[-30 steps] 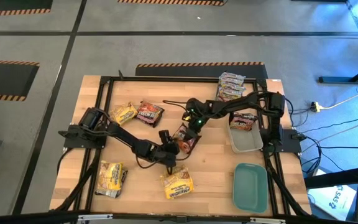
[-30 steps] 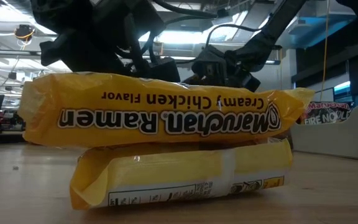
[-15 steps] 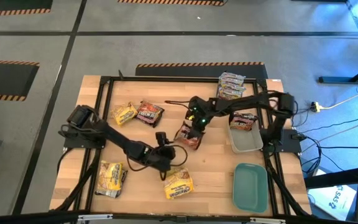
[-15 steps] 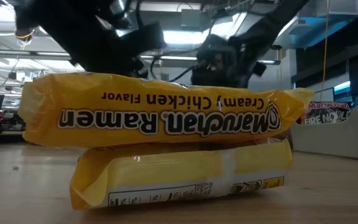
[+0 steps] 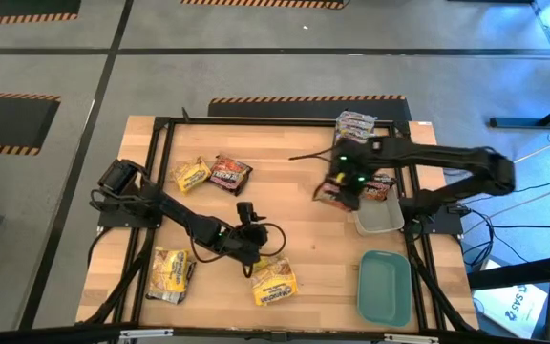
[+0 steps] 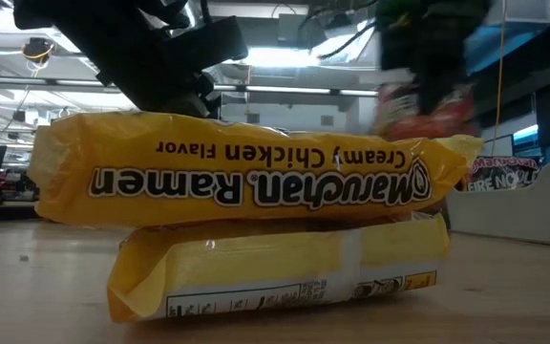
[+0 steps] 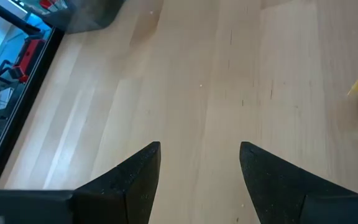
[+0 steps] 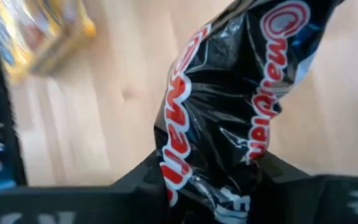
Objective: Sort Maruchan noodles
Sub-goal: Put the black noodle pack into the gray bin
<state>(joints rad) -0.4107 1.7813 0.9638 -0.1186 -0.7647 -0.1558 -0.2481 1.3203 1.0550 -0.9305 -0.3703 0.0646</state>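
Observation:
My right gripper is shut on a dark brown-red noodle packet, in the air just left of the clear tray. The tray holds another dark packet. My left gripper is open above bare wood near the table's middle, with nothing between its fingers. Lying flat on the table are a yellow packet, a dark one, yellow ones near the left corner, and silvery-pink ones at the far edge. Two stacked yellow packets lie nearest the low camera. My right gripper pinches the dark packet between its two fingers, which close on one crumpled end. The fingers come from above. The packet is lifted clear of the table and hangs below the gripper.
A teal container lies near the table's right near corner, in front of the tray. A black frame runs around the table. Bare wood shows between the two grippers.
My right gripper has lifted the dark packet off the table's middle and carried it right, toward the tray; the packet now hangs clear. My left gripper has drawn back slightly to the left, away from where that packet lay.

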